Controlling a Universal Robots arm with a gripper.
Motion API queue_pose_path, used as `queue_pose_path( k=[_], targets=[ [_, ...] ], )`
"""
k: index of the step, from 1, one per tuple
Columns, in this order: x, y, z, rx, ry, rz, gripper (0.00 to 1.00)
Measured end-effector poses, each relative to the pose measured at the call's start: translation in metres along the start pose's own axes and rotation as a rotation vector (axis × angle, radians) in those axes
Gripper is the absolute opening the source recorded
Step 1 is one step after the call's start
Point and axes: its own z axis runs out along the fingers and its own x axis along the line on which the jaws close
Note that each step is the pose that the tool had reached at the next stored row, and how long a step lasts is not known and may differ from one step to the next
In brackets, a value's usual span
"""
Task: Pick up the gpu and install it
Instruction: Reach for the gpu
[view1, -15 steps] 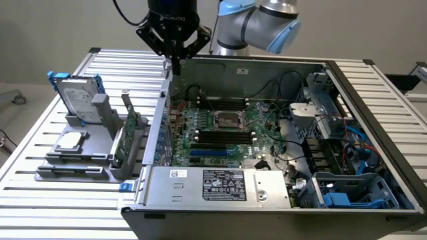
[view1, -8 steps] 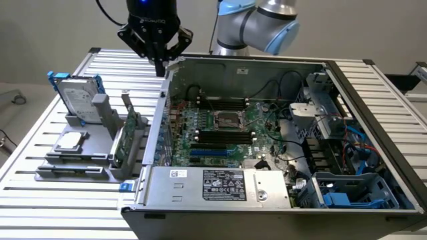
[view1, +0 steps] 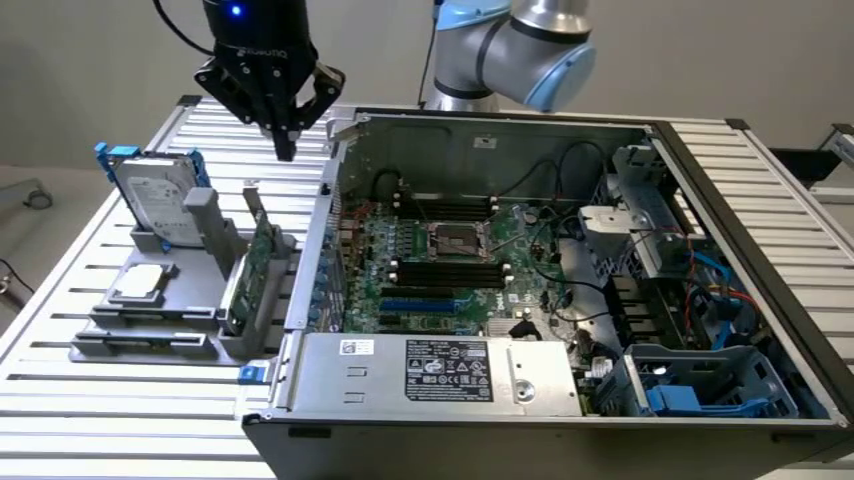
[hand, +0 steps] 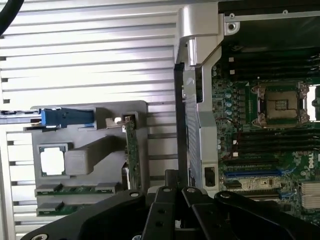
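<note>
Overhead, the jaws hang pressed together and empty, near the upright gpu (view1: 256, 270)

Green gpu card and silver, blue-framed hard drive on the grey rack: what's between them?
A grey upright post of the rack stands between the green gpu card and the silver hard drive; the exterior view shows it.
</note>
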Motion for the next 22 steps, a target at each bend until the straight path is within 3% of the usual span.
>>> queue_pose_path(
  k=[9,14,15,18,22],
  targets=[
    [0.041,-0.0033,0.0102,0.0044,-0.0003,0.000,0.11],
    [0.062,-0.0052,0.0156,0.0100,-0.0007,0.000,0.11],
    [0.066,-0.0055,0.0163,0.0113,-0.0018,0.000,0.11],
    [0.068,-0.0059,0.0175,0.0167,-0.0127,-0.002,0.11],
    [0.068,-0.0066,0.0190,0.0190,-0.0182,-0.004,0.11]
  ],
)
